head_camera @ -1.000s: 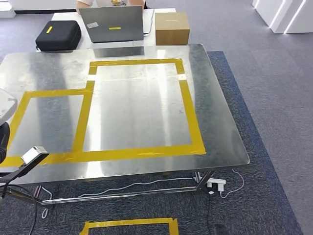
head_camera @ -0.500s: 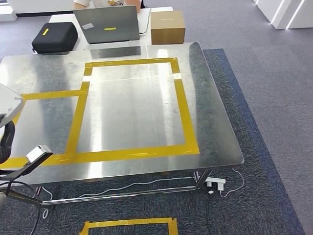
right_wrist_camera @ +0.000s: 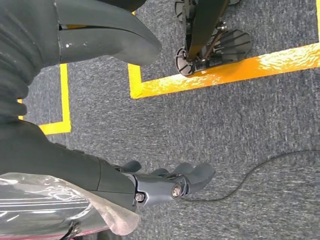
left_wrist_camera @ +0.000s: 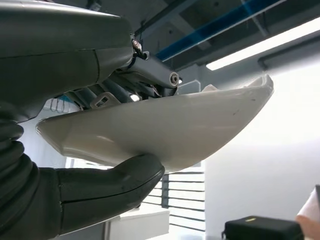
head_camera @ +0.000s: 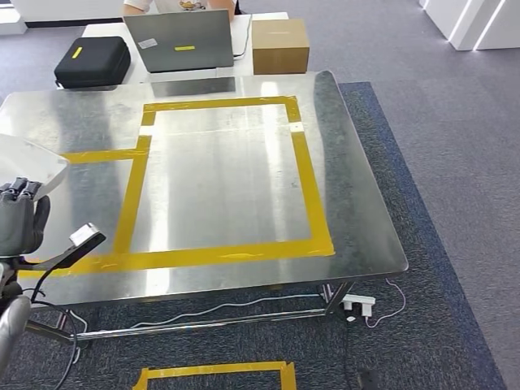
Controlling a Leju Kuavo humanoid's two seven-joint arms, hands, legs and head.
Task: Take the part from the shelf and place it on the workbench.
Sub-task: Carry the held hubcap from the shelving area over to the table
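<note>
The left hand sat at about nine o'clock in the head view, over the near-left edge of the steel workbench, and it grasped the part — a pale, curved shell pinched between thumb and fingers, raised clear of the table. In the head view the part showed just above that hand. The right hand hung over grey carpet with yellow tape — fingers loosely extended, holding nothing. At twelve o'clock stood a laptop, a cardboard box and a black case.
</note>
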